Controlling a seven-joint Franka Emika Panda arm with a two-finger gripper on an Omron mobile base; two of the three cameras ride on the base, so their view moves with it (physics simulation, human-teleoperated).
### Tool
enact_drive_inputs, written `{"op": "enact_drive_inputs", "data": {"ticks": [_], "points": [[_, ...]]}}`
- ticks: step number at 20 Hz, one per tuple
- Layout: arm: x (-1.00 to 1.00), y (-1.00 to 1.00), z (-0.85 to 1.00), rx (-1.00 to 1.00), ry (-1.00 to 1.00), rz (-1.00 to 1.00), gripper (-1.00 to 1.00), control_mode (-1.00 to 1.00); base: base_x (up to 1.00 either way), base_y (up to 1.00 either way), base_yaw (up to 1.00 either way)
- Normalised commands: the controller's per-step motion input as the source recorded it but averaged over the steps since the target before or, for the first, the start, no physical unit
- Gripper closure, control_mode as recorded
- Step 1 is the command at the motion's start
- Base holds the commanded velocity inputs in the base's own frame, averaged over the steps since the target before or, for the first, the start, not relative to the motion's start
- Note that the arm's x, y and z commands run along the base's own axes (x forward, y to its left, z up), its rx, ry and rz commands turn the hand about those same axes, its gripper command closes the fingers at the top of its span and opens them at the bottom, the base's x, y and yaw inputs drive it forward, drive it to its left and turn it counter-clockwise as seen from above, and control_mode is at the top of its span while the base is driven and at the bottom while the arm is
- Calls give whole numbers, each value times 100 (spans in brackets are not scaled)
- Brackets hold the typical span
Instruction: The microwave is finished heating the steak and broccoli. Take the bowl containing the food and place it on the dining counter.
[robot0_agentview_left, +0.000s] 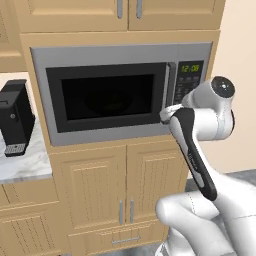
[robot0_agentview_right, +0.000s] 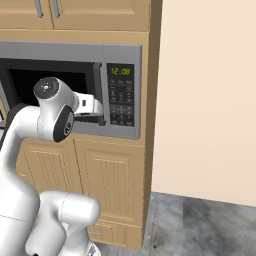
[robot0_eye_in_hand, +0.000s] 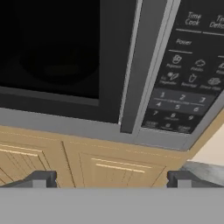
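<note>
The microwave (robot0_agentview_left: 107, 56) is built in above wooden cabinets, its black glass door shut and its green clock lit (robot0_agentview_right: 120, 71). My gripper (robot0_agentview_left: 167, 114) hovers at the lower end of the door's bar handle (robot0_agentview_left: 168, 82), just left of the keypad (robot0_eye_in_hand: 183, 83). In the hand view the gripper (robot0_eye_in_hand: 111, 179) is open, its fingertips (robot0_eye_in_hand: 41, 179) wide apart with nothing between them. A dim round shape sits behind the dark glass (robot0_eye_in_hand: 57, 61); the bowl, steak and broccoli cannot be made out. The dining counter is out of view.
A black coffee machine (robot0_agentview_left: 15, 117) stands on a marble-topped cabinet (robot0_agentview_left: 25, 167) left of the microwave. Panelled wooden doors (robot0_agentview_left: 120, 185) lie below it. A plain beige wall (robot0_agentview_right: 205, 100) and grey floor (robot0_agentview_right: 200, 220) are to the right.
</note>
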Motion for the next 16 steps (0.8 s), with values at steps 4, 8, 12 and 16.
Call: {"op": "enact_drive_inputs", "data": {"ticks": [4,8,12,16], "points": [[80,-10,0,6,0,-6,-100,-100,0,0,0],[87,-13,0,2,4,0,-100,-100,0,0,0],[88,-18,-7,1,3,0,-100,-100,0,0,0],[86,-15,-29,2,0,0,-100,-100,0,0,0]]}}
